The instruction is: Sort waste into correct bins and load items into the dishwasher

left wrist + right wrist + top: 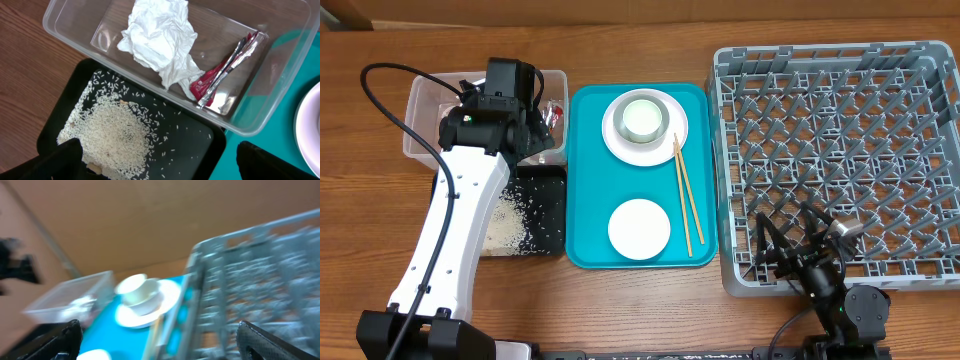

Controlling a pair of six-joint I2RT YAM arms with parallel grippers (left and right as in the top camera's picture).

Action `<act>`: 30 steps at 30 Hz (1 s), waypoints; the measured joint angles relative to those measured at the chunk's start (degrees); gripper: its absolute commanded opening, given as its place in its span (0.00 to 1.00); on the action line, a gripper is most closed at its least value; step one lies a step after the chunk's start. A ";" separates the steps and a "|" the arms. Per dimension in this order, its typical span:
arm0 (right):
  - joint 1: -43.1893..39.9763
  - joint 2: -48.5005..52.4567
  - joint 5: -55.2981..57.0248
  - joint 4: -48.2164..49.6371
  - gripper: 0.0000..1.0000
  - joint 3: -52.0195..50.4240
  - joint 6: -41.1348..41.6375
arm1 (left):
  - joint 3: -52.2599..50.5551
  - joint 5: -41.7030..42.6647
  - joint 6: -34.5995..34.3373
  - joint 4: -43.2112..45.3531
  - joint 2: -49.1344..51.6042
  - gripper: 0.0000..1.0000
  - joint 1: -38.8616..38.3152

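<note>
The chopsticks [682, 195] lay on the teal tray [585, 150], upper ends at the plate [612, 137] rim. They were judged light, stiff and slippery, so a mid-length grasp across both was advisable. Left pincer [160, 152] and right pincer [160, 337] stood released, empty.

The wooden table [650, 310] bears a clear tub [423, 118] at ten o'clock, a black tray [546, 186] at eight, a teal tray [588, 180] centrally, and a grey rack [728, 180] at three.
</note>
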 measured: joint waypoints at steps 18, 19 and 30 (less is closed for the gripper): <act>0.00 16.44 6.71 -45.46 1.00 38.16 11.43 | 0.00 0.00 0.00 -0.17 0.00 1.00 0.00; 0.00 18.99 8.02 -48.50 1.00 41.99 11.39 | 0.00 0.00 0.02 -0.22 0.00 1.00 0.00; 0.00 54.55 8.98 -69.40 1.00 80.72 11.47 | 0.02 -0.02 0.02 -0.17 0.00 1.00 0.00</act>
